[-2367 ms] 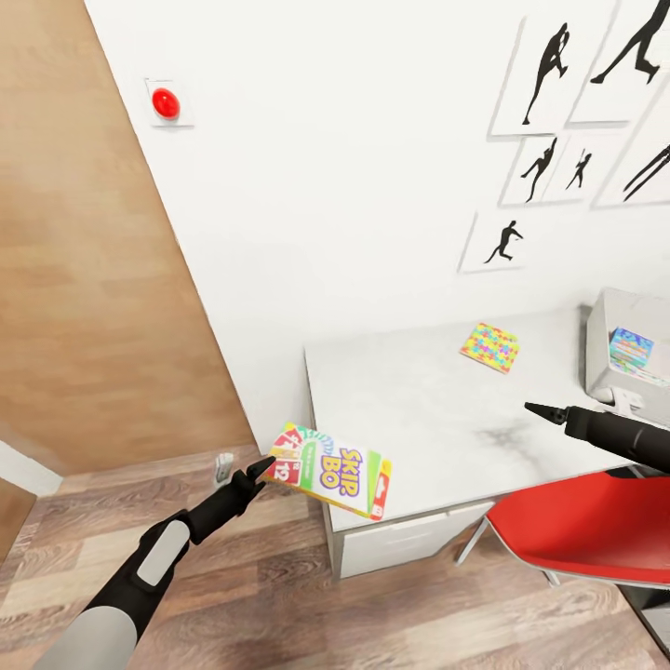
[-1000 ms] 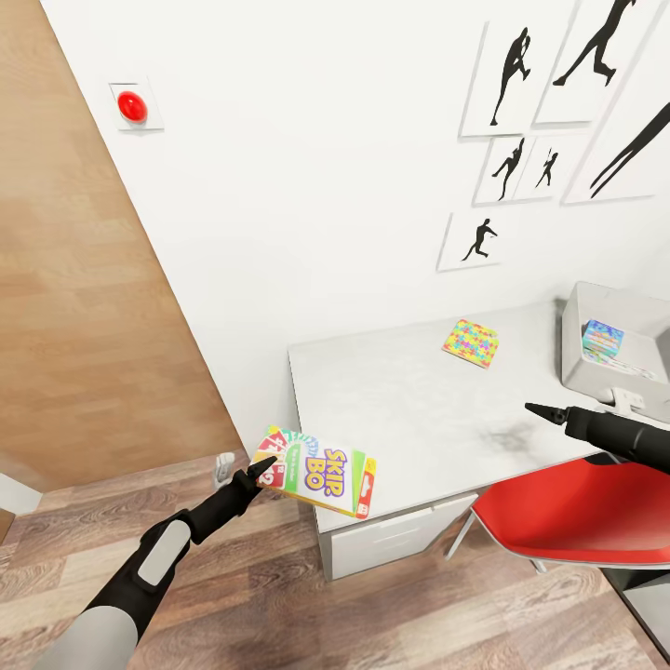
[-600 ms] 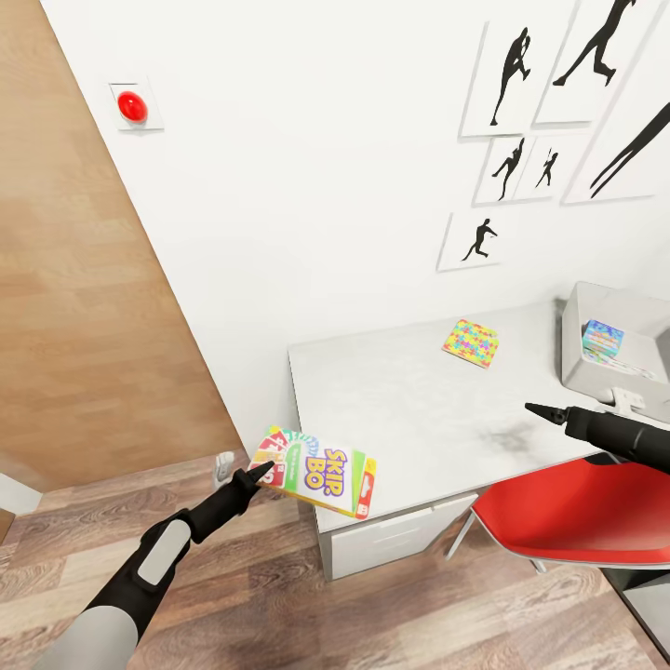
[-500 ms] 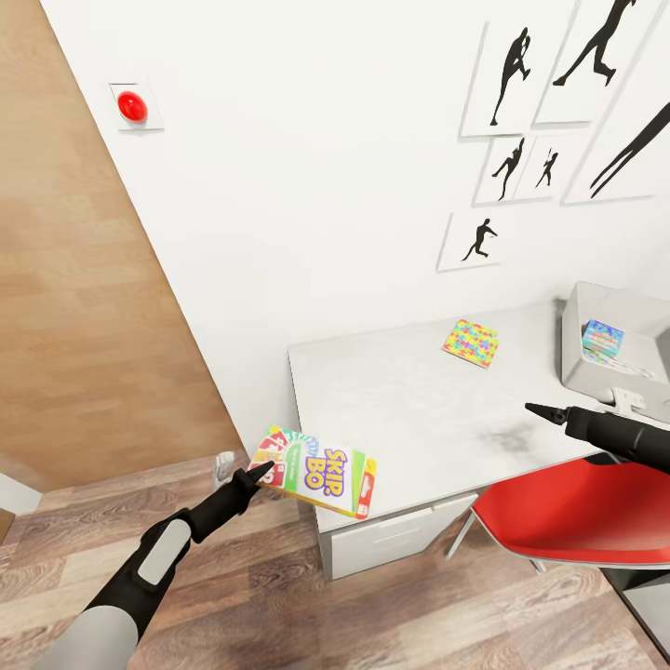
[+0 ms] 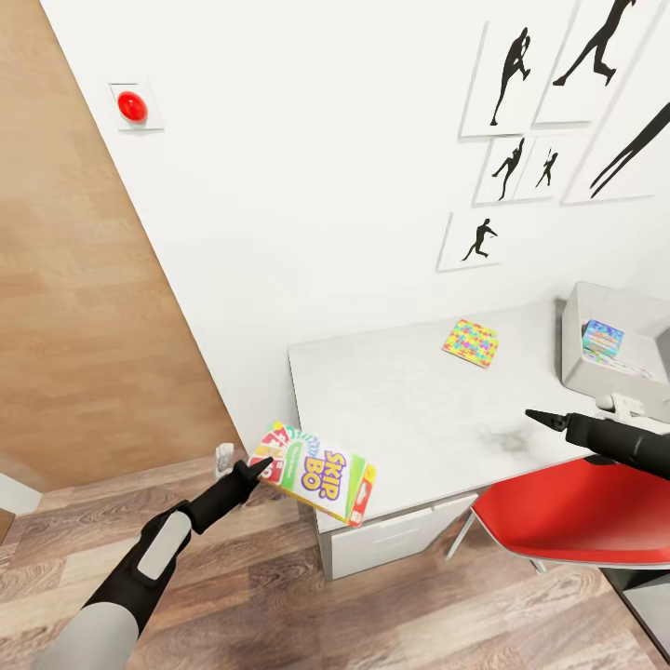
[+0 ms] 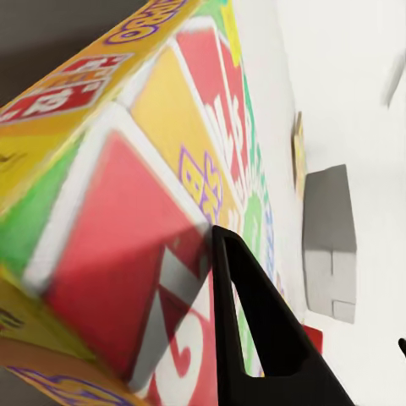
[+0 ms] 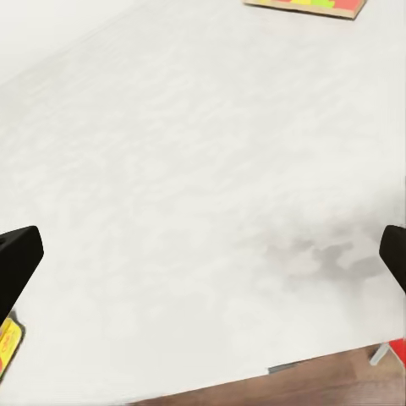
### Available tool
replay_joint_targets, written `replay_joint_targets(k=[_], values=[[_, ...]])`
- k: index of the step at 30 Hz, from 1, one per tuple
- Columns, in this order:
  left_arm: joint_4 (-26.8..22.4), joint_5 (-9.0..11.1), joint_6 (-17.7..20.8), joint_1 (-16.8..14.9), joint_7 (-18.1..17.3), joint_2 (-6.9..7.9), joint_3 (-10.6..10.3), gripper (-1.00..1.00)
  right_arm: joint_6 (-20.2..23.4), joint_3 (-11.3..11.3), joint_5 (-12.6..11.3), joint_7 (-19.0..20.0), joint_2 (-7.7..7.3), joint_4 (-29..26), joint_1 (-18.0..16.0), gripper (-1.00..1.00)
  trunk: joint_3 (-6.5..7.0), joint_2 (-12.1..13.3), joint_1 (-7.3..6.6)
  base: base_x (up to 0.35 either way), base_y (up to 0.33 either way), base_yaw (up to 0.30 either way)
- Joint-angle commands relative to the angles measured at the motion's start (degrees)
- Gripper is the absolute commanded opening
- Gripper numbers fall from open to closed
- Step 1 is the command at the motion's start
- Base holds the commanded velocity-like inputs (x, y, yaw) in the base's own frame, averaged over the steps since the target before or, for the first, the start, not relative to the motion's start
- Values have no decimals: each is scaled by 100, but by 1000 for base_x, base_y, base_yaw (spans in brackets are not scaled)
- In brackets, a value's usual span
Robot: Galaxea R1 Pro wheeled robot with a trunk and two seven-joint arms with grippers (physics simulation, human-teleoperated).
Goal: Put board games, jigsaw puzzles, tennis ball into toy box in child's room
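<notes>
My left gripper (image 5: 261, 462) is shut on the near edge of the red-green-yellow Skip-Bo board game (image 5: 316, 472), held tilted in the air just off the left corner of the table (image 5: 391, 409). In the left wrist view a black finger (image 6: 254, 338) presses on the box face (image 6: 127, 220). One jigsaw puzzle (image 5: 471, 342) lies flat near the wall. The light grey toy box (image 5: 582, 358) stands at the right with a small blue board game (image 5: 603, 337) inside. My right gripper (image 5: 540, 418) hovers open over the table's front edge, with its fingertips (image 7: 17, 262) wide apart above the bare top.
A red chair (image 5: 577, 516) is tucked under the table below my right arm. White drawers (image 5: 400, 540) sit under the table's left end. Wood-plank floor (image 5: 279, 605) lies left of the table, and a wooden door (image 5: 84, 307) stands at the left beside a red wall button (image 5: 132, 106).
The Skip-Bo box has tipped so its far end hangs lower, and my left gripper shifted slightly. My right gripper sank a little. The camera turned right 2.4 s ago, then held still.
</notes>
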Motion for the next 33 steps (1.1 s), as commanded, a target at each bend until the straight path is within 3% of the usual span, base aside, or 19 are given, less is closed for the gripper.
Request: replay_joint_targets(k=[1, 11, 13, 18, 30, 33], values=[[0, 25, 41, -3, -7, -1, 8, -100, 42, -6, 2, 21, 0, -2, -5, 100, -7, -6, 1, 0, 0, 0], [-384, 61, 54, 21, -137, -5, 18, -100, 42, -154, -4, 76, -9, -92, 342, 100, -7, -6, 1, 0, 0, 0], [-488, 66, 51, 35, -238, 3, 28, -100, 42, -338, -6, 316, 5, -264, 479, 100, -7, -6, 1, 0, 0, 0], [-560, 71, 55, 48, -324, 8, 32, -100, 42, -530, -7, 789, 5, -397, 636, 100, -7, -6, 1, 0, 0, 0], [-798, 78, 97, 51, -490, -1, 13, -100, 42, -730, -7, 1255, -7, -520, 760, 100, -7, -6, 1, 0, 0, 0], [-1063, 84, 158, 61, -566, 0, 15, -100, 42, -924, -7, 1428, -10, -572, 812, 100, -7, -6, 1, 0, 0, 0]])
